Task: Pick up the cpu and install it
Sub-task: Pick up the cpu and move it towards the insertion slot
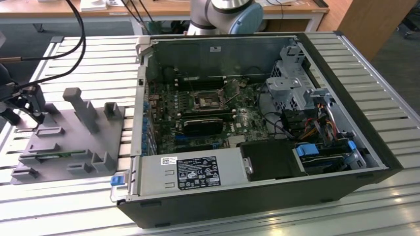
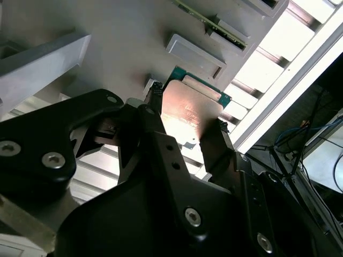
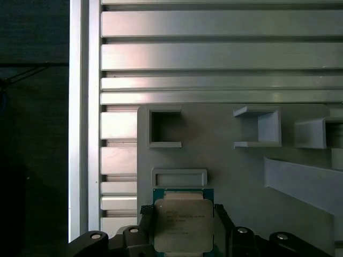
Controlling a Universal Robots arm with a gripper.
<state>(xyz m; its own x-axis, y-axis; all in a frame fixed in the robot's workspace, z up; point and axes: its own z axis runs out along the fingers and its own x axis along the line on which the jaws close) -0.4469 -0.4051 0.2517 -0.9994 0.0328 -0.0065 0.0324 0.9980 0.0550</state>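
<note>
Cpu (image 3: 182,225) clamped between fingers (image 2: 214,147) at grey tray (image 3: 225,176), open computer (image 1: 262,196) in exterior view

Grey tray (image 1: 113,140) on slatted table (image 1: 374,73), at the exterior view's left; open case (image 1: 262,202) beside it, motherboard (image 1: 249,120) and power supply (image 1: 190,172) inside.

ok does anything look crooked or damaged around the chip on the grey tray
Nothing stands out. The small square silvery-topped cpu lines up square with the flat grey plastic tray, its metal top shows no dents or scratches, and the black gripper is at it.
</note>
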